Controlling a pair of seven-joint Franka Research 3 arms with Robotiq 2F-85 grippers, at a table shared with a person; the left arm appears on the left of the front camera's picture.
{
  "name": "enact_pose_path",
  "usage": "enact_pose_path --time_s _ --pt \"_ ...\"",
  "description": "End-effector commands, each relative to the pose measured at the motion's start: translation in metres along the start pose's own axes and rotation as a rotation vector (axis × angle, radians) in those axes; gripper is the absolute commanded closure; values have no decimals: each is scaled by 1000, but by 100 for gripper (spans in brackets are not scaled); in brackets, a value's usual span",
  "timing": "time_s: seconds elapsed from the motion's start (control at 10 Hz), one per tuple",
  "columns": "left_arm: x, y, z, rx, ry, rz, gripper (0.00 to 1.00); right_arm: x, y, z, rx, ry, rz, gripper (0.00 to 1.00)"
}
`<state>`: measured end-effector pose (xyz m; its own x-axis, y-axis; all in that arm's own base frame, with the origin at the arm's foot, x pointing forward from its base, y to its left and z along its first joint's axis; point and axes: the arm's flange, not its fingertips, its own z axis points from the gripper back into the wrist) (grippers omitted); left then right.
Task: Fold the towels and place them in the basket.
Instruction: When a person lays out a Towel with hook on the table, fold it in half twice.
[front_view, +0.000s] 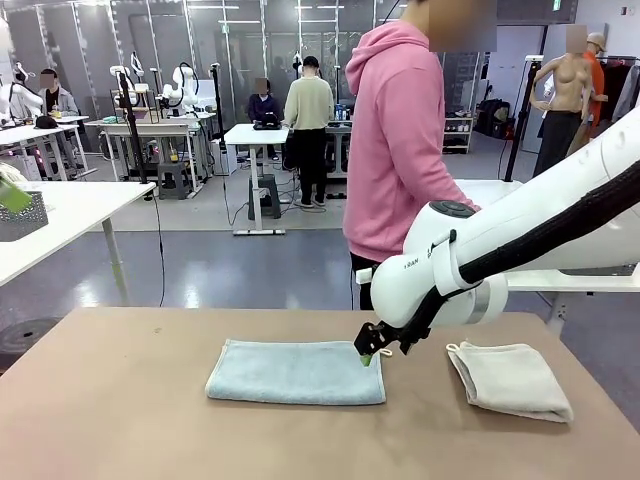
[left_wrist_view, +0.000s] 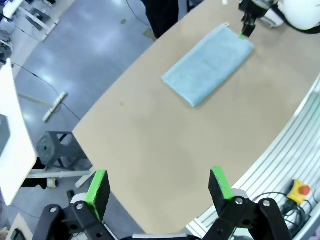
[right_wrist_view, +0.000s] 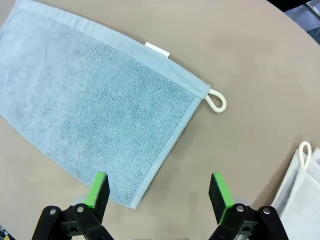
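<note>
A pale blue towel (front_view: 296, 372) lies flat in the middle of the table, also seen as a blue towel (left_wrist_view: 208, 64) and blue towel (right_wrist_view: 95, 107). A cream towel (front_view: 511, 378) lies folded to its right; its corner, the cream towel (right_wrist_view: 301, 182), has a loop. My right gripper (front_view: 368, 353) hangs open just above the blue towel's far right corner, with my right gripper (right_wrist_view: 157, 187) straddling that towel's short edge. My left gripper (left_wrist_view: 159, 186) is open, high over the table's left end. The basket is on the white table at the left.
A person in a pink hoodie (front_view: 400, 140) stands at the table's far side. The brown table (front_view: 120, 400) has free room on its left half. A white table (front_view: 60, 215) stands beyond at the left.
</note>
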<state>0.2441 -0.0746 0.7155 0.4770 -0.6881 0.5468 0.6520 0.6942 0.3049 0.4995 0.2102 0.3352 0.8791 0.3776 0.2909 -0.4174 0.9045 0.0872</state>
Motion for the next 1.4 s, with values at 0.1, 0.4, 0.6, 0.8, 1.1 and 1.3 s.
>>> enact_pose_path --time_s 0.1,0.4,0.6,0.8,1.1,1.3 --pt "0 0 0 0 0 0 0 0 0 0 0 0 0 0" --pt "0 0 0 0 0 0 0 0 0 0 0 0 0 0" --pt "-2 3 2 -5 18 -10 0 -1 0 -1 0 -3 -1 3" --pt "-6 17 43 -60 78 -48 0 8 4 -7 35 35 -128 5" --pt "1 12 69 -188 98 -104 0 26 6 -26 -23 72 -251 7" --pt "-8 8 81 -253 15 -102 0 32 3 -41 -50 98 -303 12"
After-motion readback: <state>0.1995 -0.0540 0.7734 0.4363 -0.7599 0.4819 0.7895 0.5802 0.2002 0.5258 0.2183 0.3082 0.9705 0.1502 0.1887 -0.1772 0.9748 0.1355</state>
